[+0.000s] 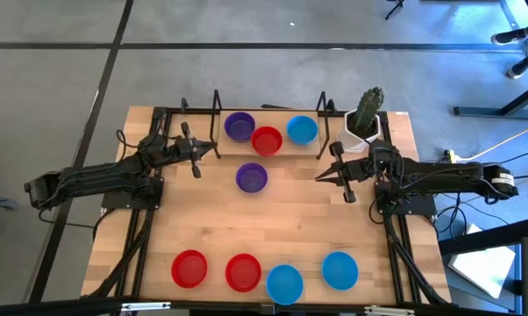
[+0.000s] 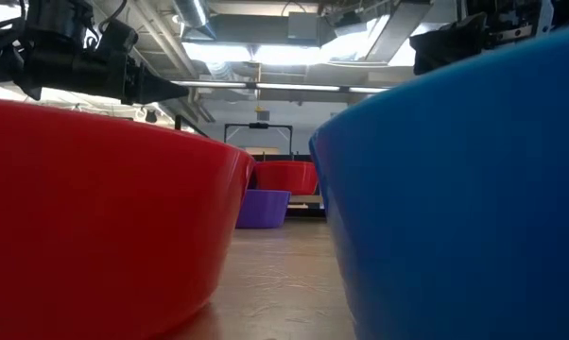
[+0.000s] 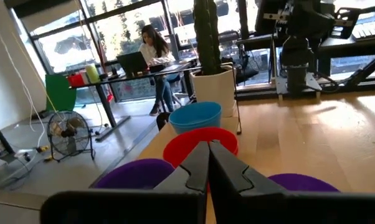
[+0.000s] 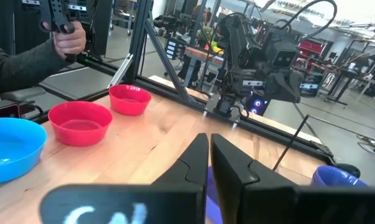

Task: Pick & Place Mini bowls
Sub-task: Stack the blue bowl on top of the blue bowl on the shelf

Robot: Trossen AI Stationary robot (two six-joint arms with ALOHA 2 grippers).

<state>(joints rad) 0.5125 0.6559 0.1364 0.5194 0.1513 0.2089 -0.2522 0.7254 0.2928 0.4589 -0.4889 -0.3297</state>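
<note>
Overhead arrangement of the wooden table (image 1: 281, 219). Three mini bowls lie in a row near the far edge: purple bowl (image 1: 239, 126), red bowl (image 1: 267, 140), blue bowl (image 1: 302, 130). A lone purple bowl (image 1: 252, 177) sits mid-table in open wood. Four more line the near edge: two red bowls (image 1: 189, 268) (image 1: 243, 272) and two blue bowls (image 1: 284, 283) (image 1: 339, 269). The left gripper (image 1: 213, 149), fingers pressed together and empty, hovers beside the far row. The right gripper (image 1: 319, 177), fingers likewise together and empty, hovers near the potted cactus (image 1: 367, 114).
</note>
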